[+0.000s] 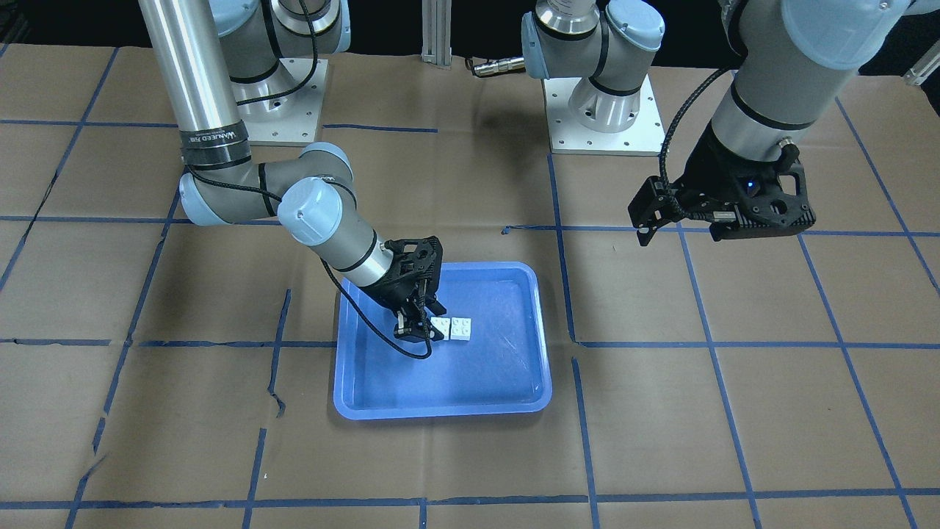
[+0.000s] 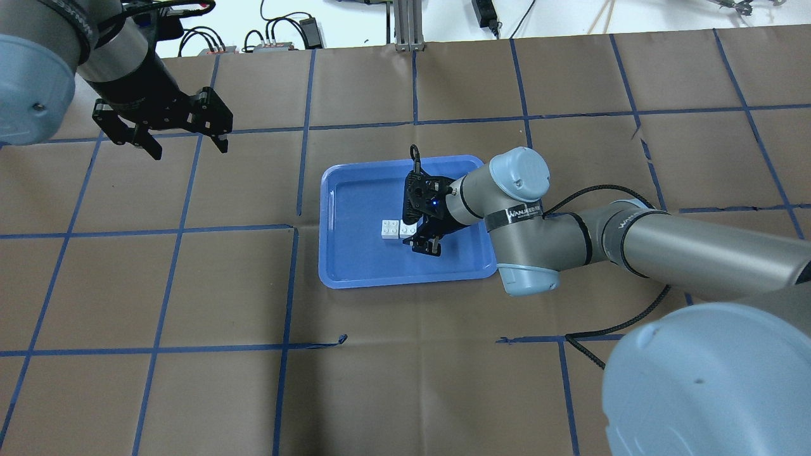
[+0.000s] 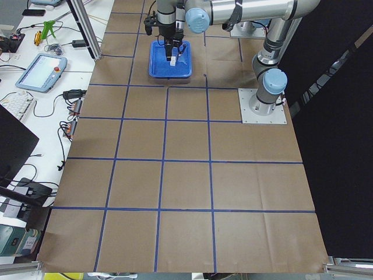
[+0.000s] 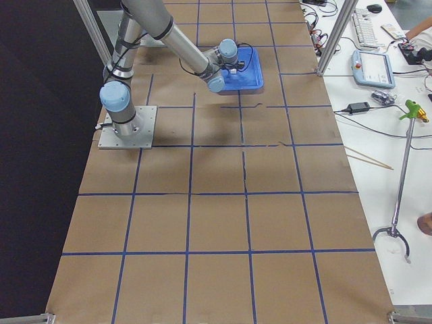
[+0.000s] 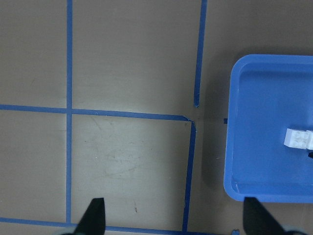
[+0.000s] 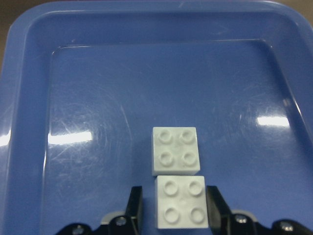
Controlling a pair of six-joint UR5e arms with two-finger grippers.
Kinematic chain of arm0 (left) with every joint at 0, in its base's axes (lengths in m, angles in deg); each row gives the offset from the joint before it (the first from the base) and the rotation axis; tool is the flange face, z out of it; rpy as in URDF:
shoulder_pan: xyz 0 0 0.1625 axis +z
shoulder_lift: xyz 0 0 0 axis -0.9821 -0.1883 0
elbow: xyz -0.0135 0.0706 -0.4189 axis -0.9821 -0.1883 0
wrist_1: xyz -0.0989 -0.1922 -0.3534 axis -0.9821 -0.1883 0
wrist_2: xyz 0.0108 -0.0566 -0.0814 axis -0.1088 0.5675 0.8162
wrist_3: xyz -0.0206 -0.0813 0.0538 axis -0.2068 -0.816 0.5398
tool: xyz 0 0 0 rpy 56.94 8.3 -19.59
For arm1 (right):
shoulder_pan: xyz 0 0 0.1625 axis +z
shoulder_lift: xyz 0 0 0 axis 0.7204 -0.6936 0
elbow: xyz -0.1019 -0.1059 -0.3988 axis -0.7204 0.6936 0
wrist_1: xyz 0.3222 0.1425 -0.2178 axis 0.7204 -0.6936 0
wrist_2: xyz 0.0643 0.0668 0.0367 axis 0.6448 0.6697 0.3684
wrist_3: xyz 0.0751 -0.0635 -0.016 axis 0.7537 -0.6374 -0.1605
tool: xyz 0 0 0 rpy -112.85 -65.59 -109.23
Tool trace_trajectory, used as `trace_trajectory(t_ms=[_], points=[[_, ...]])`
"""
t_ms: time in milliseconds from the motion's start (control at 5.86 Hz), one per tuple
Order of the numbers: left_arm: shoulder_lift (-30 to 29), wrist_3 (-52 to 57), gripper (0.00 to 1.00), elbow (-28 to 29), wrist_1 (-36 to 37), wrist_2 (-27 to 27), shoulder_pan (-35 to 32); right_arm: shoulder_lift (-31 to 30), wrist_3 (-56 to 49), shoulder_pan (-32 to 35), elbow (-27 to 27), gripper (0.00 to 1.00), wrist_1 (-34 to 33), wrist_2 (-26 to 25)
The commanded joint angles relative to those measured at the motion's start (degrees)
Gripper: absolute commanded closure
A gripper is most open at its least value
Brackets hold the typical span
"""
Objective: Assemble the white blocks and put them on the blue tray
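Blue tray (image 2: 355, 272) sits mid-worktop (image 2: 405, 380), and you can see both white blocks (image 6: 175, 151) inside it, studs up, side by side and touching. Your right claw (image 6: 174, 196) is down in the tray, released. Its fingers (image 6: 136, 203) straddle the nearer block (image 6: 181, 201), one close against it, the other with a gap showing. Your left claw (image 2: 189, 147) hangs spread wide above the bare worktop, well apart from the tray, holding nothing.
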Motion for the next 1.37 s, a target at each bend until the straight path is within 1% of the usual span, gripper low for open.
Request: trace_trajectory(t_ms=[0, 171, 341, 512, 683, 854, 1024, 1195], points=[[0.1, 0.3, 0.01, 0.2, 0.1, -0.1, 0.2, -0.1, 0.0, 0.0, 0.0, 0.45, 0.0, 0.0], [0.1, 0.5, 0.01, 0.5, 0.1, -0.1, 0.2, -0.1, 0.2, 0.0, 0.0, 0.44, 0.1, 0.0], [0.1, 0.5, 0.01, 0.5, 0.1, -0.1, 0.3, -0.1, 2.7, 0.0, 0.0, 0.13, 0.0, 0.0], [0.1, 0.5, 0.01, 0.2, 0.1, -0.1, 1.4, -0.5, 4.9, 0.0, 0.1, 0.00, 0.1, -0.2], [0.1, 0.5, 0.01, 0.0, 0.1, -0.1, 2.0, -1.4, 5.0, -0.1, 0.2, 0.00, 2.1, -0.5], [0.2, 0.5, 0.01, -0.1, 0.2, -0.1, 1.9, -3.1, 5.7, -0.2, 1.1, 0.00, 5.7, -0.7], [0.8, 0.4, 0.01, -0.5, 0.2, -0.1, 1.9, -4.3, 5.7, -0.2, 4.4, 0.00, 13.6, -0.9], [1.3, 0.1, 0.01, -0.9, 0.2, -0.1, 2.4, -6.0, 5.8, -0.3, 8.0, 0.00, 21.6, -3.0]])
